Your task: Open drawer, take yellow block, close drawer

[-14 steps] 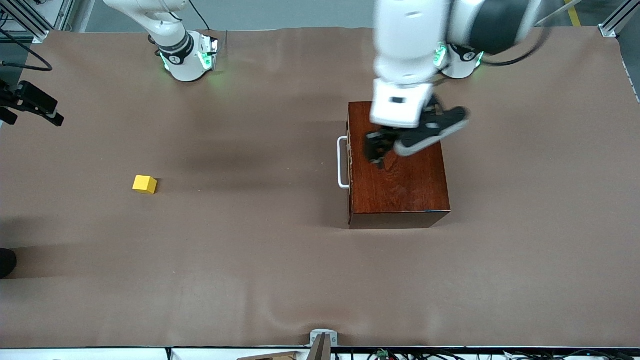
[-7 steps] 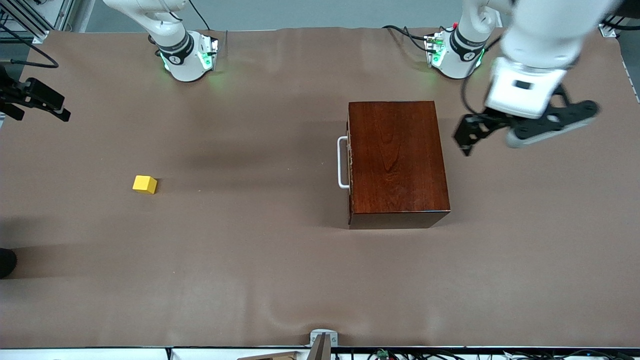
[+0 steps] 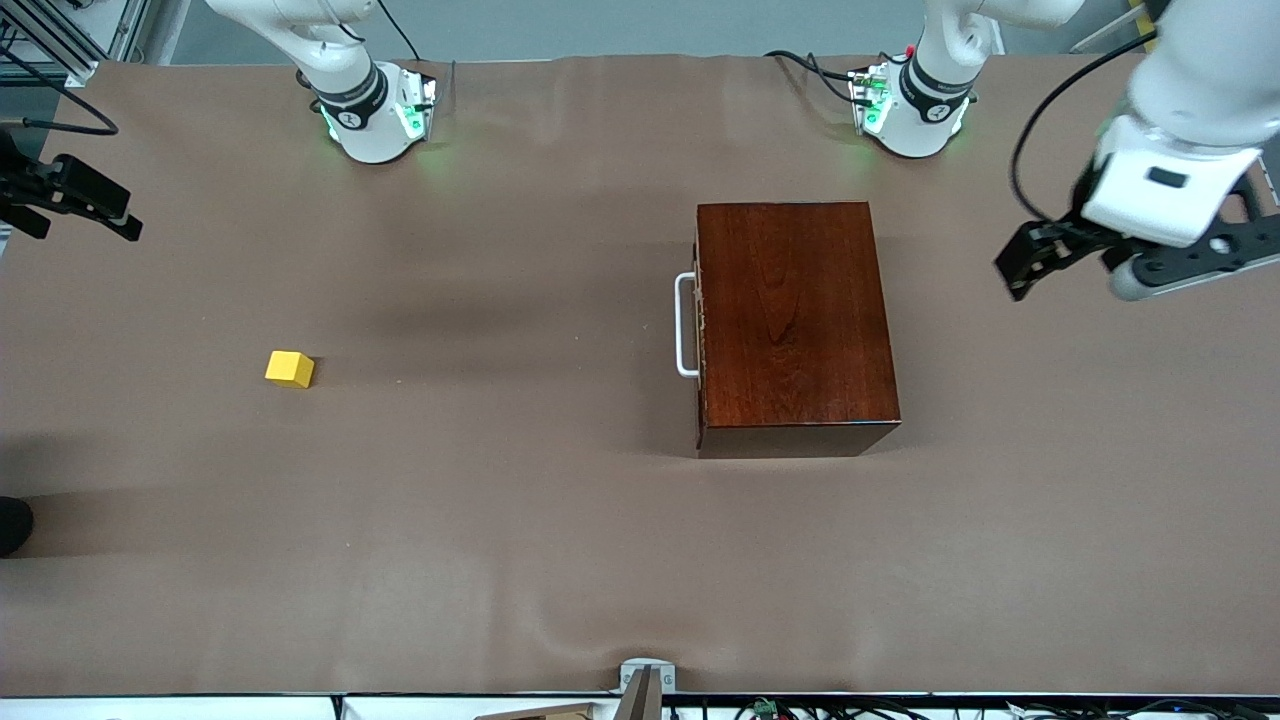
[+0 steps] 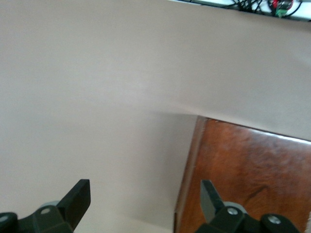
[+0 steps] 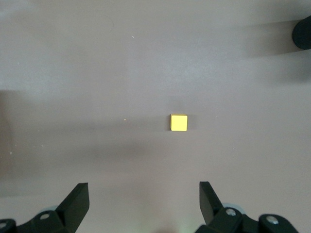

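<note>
The drawer [image 3: 701, 325] is shut in the dark mahogany box [image 3: 795, 320], and its white bar handle [image 3: 685, 325] faces the right arm's end of the table. The yellow block [image 3: 289, 368] lies on the bare table toward the right arm's end. It also shows in the right wrist view [image 5: 179, 122]. My left gripper [image 3: 1030, 265] is open and empty in the air over the table beside the box, toward the left arm's end. The left wrist view shows its fingers [image 4: 146, 199] wide apart over a corner of the box [image 4: 248, 174]. My right gripper [image 3: 85, 215] hangs open and empty [image 5: 144, 199], high over the table at the right arm's end.
The brown table cover [image 3: 500, 520] has shallow wrinkles near the front edge. A metal clamp [image 3: 645, 680] sits at the front edge. A dark round object [image 3: 12, 522] lies at the right arm's end of the table.
My left arm has swung from above the box top out over the table toward the left arm's end, with its gripper open. The right gripper has barely moved. The box and the block have not moved.
</note>
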Available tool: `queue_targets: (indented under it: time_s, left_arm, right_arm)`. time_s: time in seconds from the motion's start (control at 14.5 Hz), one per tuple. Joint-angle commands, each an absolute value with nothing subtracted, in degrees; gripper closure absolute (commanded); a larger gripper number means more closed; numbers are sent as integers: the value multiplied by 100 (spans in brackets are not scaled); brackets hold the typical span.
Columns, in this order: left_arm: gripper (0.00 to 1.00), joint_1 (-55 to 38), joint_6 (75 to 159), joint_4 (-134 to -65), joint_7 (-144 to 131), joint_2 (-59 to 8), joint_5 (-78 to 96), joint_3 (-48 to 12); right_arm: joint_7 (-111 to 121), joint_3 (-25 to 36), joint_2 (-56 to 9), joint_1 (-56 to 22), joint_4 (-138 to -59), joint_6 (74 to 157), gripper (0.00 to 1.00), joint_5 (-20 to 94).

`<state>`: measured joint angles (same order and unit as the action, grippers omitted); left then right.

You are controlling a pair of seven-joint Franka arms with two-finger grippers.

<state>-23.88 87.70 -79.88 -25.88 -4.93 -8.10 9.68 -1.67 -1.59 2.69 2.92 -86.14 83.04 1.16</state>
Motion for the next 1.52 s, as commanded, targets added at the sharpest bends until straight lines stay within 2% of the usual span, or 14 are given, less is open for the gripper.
queue_targets:
  time_s: [0.0, 0.21, 0.55, 1.45]
  left_arm:
    - [0, -1594, 8719, -8488, -2067, -28, -677, 407]
    - [0, -828, 8719, -8867, -1470, 254, -203, 1]
    - [0, -221, 8763, -9509, -1301, 773, 166, -404]
    - [0, -150, 8675, -9237, -1310, 694, -9, -492]
  right_arm:
    - [-176, -141, 229, 272, -8499, 8209, 0, 114]
    - [-184, -141, 229, 290, -8499, 8209, 0, 114]
    - [-185, -132, 228, 282, -8508, 8209, 0, 123]
    - [-185, -123, 229, 325, -8517, 7989, 0, 123]
